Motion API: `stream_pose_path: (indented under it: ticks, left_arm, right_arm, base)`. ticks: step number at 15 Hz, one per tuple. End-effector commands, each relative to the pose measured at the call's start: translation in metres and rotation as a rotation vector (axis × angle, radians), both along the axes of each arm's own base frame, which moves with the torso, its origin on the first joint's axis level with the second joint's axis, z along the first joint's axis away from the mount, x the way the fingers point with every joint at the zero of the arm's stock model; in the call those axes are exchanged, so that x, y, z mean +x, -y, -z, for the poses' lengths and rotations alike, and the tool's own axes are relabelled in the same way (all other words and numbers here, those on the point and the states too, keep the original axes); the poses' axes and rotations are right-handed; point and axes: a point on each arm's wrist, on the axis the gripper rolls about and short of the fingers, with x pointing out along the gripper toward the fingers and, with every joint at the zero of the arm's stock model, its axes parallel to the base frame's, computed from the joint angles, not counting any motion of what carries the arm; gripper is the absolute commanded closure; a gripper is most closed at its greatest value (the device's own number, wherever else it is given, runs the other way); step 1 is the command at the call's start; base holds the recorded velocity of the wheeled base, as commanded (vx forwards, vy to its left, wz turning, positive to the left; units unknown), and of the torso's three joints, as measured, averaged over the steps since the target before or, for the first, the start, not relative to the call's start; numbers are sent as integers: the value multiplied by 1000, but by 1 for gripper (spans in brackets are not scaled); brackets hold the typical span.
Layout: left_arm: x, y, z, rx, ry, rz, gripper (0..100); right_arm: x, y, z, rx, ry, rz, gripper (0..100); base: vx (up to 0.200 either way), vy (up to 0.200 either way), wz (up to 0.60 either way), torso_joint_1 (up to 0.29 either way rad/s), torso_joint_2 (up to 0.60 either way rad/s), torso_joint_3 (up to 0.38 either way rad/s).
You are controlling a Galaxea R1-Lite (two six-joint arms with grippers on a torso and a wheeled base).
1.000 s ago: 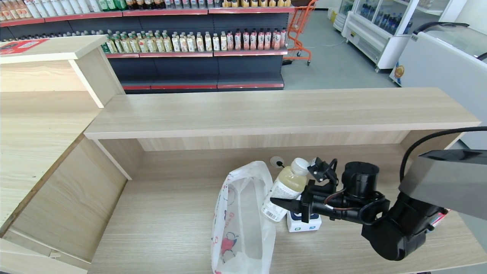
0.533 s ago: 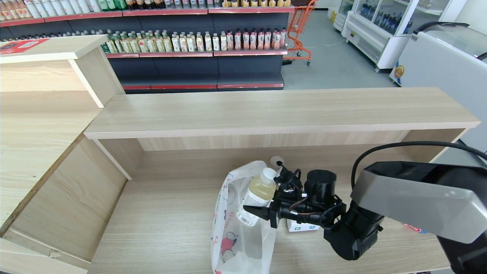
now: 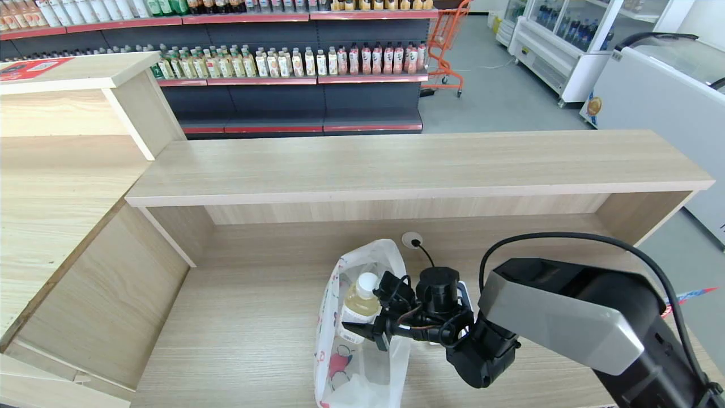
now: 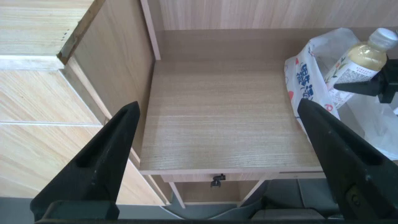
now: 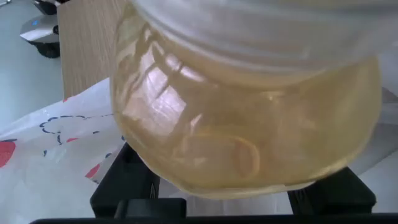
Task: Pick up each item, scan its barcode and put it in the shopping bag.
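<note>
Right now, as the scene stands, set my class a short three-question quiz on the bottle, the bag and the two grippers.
1. True or false: the right gripper is shut on the bottle.
2. Where is the bottle held? A at the open mouth of the shopping bag; B on the upper ledge; C lying flat on the counter.
3. Fill the gap: the left gripper has its fingers ____.

Key: 1 true; 2 A; 3 open.
</note>
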Motion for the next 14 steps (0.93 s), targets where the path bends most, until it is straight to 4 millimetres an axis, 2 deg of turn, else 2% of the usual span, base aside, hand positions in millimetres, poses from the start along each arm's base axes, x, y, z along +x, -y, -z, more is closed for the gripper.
stream_pose_path:
  ticks: [1, 5, 6, 10, 14]
  left_arm:
    - [0, 0, 0, 0, 0, -3, 0]
    - [0, 0, 0, 0, 0, -2, 0]
    - [0, 0, 0, 0, 0, -2, 0]
    - [0, 0, 0, 0, 0, 0, 0]
    - [0, 0, 0, 0, 0, 0, 0]
  right_arm:
    - [4, -2, 15, -17, 9, -4, 100]
    - [3, -4, 18, -32, 35, -14, 100]
    - [3, -4, 14, -25, 34, -14, 0]
    - [-2, 1, -27, 58, -17, 10, 0]
    - [-9, 23, -62, 115, -86, 59, 0]
  base:
    - [0, 0, 0, 0, 0, 0]
    - [0, 0, 0, 0, 0, 0]
    - [0, 0, 0, 0, 0, 0]
    - [0, 0, 0, 0, 0, 0]
    - [0, 0, 0, 0, 0, 0]
